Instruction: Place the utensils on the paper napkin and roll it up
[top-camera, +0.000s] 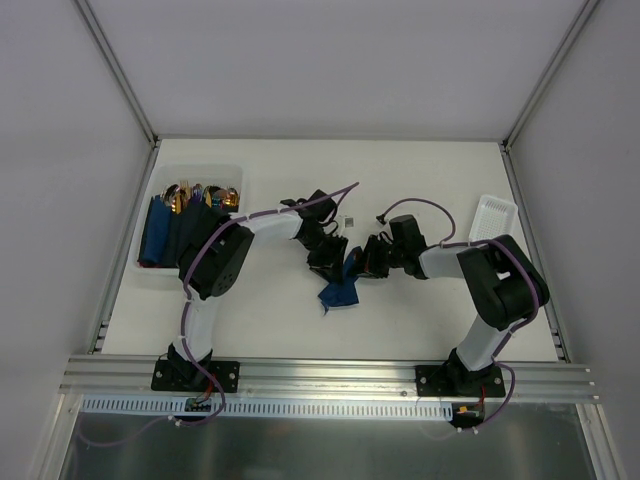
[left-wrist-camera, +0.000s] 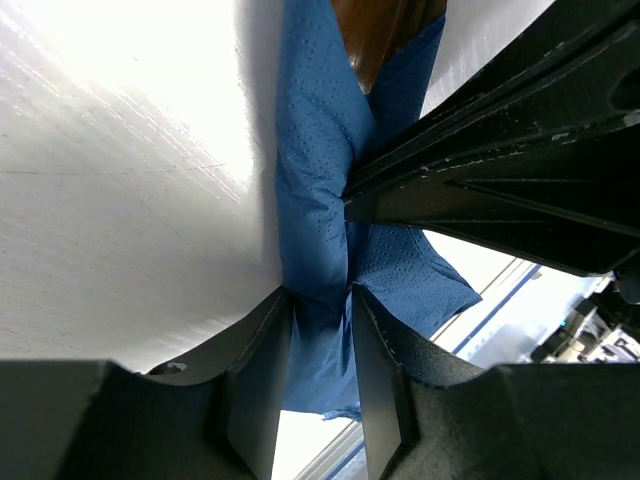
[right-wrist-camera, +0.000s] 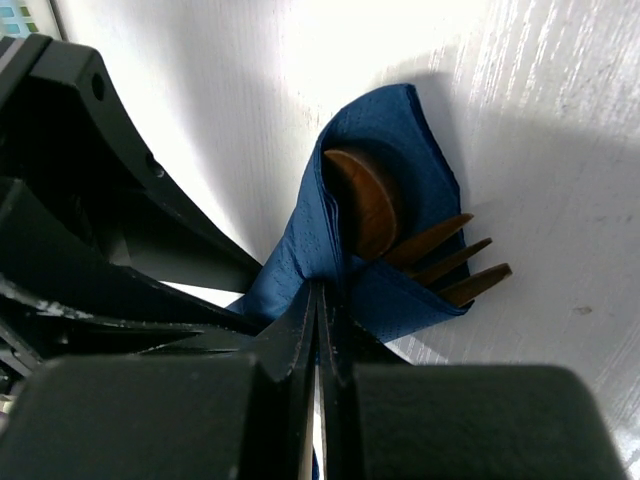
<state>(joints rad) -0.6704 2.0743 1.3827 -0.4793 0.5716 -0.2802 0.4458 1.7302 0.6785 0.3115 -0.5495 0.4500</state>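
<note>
The dark blue paper napkin (top-camera: 340, 292) lies bunched at mid-table, folded around the utensils. In the right wrist view a bronze spoon bowl (right-wrist-camera: 365, 205) and fork tines (right-wrist-camera: 450, 260) stick out of the napkin (right-wrist-camera: 300, 250). My right gripper (right-wrist-camera: 322, 287) is shut, its tips pinching a fold of the napkin. It shows as the dark fingers (left-wrist-camera: 420, 170) in the left wrist view. My left gripper (left-wrist-camera: 318, 292) straddles the napkin (left-wrist-camera: 315, 150) from the other side. Its jaws stand apart with the paper loose between them. In the top view both grippers (top-camera: 328, 262) (top-camera: 366, 262) meet over the napkin.
A clear bin (top-camera: 150, 270) at the left holds more gold cutlery (top-camera: 200, 195) and dark napkins. A small white tray (top-camera: 497, 216) sits at the back right. The metal rail (top-camera: 330, 375) runs along the near table edge.
</note>
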